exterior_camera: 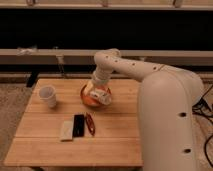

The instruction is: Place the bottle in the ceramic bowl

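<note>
Orange ceramic bowl (89,100) sits directly beneath the gripper (98,93); whether it grips the bottle (101,95) cannot be told.

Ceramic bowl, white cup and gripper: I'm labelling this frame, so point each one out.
ceramic bowl (86,98), camera view, left rim.
white cup (48,95), camera view, side wall.
gripper (100,93), camera view, down over the bowl, between its fingertips.
</note>
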### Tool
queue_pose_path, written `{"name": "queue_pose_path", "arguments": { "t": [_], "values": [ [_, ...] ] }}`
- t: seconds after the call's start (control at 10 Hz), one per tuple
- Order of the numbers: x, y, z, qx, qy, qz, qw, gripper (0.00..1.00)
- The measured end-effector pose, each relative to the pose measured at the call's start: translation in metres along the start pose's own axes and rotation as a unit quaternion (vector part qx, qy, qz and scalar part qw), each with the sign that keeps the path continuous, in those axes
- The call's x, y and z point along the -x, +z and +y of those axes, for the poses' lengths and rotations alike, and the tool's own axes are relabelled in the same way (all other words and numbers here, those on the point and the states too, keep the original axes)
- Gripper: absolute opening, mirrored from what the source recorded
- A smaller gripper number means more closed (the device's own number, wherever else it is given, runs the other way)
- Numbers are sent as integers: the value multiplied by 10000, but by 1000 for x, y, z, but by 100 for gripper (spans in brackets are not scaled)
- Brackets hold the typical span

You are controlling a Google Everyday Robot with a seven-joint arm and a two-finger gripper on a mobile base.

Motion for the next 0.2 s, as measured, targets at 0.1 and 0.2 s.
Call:
{"name": "queue_pose_path", "arguments": {
  "t": [0.1,0.2],
  "values": [
    [0,0,1,3,-3,1,10000,80],
    [0,0,0,3,-2,-1,10000,80]
  ]
}}
